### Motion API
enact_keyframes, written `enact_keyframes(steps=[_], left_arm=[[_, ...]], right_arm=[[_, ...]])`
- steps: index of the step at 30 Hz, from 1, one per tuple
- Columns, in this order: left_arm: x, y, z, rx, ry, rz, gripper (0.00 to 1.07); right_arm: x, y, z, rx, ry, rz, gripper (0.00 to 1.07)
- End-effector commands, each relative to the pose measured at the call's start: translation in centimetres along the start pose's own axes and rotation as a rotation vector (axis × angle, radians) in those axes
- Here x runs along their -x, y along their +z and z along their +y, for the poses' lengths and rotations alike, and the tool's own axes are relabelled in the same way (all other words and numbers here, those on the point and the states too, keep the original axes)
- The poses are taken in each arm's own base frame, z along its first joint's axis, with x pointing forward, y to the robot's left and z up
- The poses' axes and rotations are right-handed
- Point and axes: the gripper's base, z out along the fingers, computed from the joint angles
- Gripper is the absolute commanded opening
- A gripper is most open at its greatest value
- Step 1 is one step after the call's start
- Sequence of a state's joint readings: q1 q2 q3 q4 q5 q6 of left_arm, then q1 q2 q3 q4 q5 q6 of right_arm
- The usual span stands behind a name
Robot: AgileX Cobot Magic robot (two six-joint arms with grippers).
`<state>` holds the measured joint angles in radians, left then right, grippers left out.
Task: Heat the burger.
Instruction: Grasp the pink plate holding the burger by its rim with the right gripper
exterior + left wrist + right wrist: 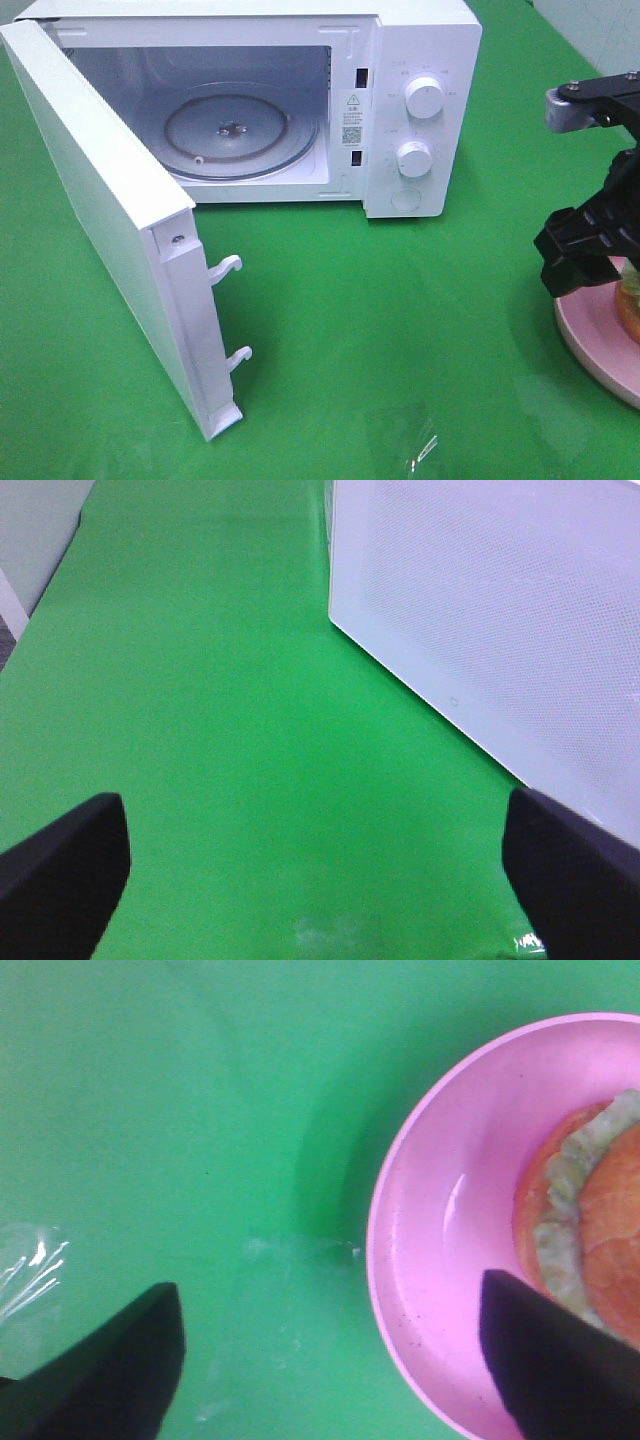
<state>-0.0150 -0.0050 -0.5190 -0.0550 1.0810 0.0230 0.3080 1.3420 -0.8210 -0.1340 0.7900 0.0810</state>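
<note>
The burger (630, 300) lies on a pink plate (597, 345) at the right edge of the table; only its edge shows past my right arm. In the right wrist view the burger (610, 1220), with brown bun and green lettuce, sits toward one side of the plate (440, 1230). My right gripper (583, 278) hangs just over the plate's near rim, open (330, 1360), with one finger above the cloth and the other above the plate, holding nothing. My left gripper (320, 880) is open over bare green cloth beside the microwave door (500, 610).
The white microwave (420, 100) stands at the back with its door (100, 200) swung wide open to the left and the glass turntable (235, 130) bare. A scrap of clear plastic (425, 450) lies on the green cloth near the front.
</note>
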Motion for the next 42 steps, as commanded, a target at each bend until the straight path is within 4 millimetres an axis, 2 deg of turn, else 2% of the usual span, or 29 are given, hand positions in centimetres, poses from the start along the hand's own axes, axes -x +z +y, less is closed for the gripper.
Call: enact_keyframes(steps=[1,3,8,14,21,33,42], left_arm=[[-0.1,-0.2,-0.1,-0.010,-0.001,-0.030,0.93],[-0.1,-0.2,-0.1,-0.010,-0.001,-0.030,0.93],[-0.1,-0.2,-0.1,-0.010,-0.001,-0.030,0.93],[-0.1,-0.2,-0.1,-0.010,-0.001,-0.030,0.93],[-0.1,-0.2,-0.1,-0.010,-0.001,-0.030,0.93],[-0.1,-0.2,-0.1,-0.010,-0.001,-0.030,0.93],[-0.1,-0.2,-0.1,-0.010,-0.001,-0.030,0.93]], right_arm=[[0.0,-0.3,-0.3,-0.018,-0.010,0.000,0.93],[0.0,-0.3,-0.4,-0.030,-0.023,-0.003,0.96],[0.1,-0.2,-0.6,-0.054,-0.046,-0.016,0.93],[0.2,0.6,-1.9,-0.069,0.022,0.002,0.92],[0.2,3.8,-3.0,-0.075,0.055,0.107,0.89],[0.7,8.2,-2.7,-0.050,0.070,0.139,0.85],[0.4,11.1,-2.4,-0.039,0.061,0.198,0.83]])
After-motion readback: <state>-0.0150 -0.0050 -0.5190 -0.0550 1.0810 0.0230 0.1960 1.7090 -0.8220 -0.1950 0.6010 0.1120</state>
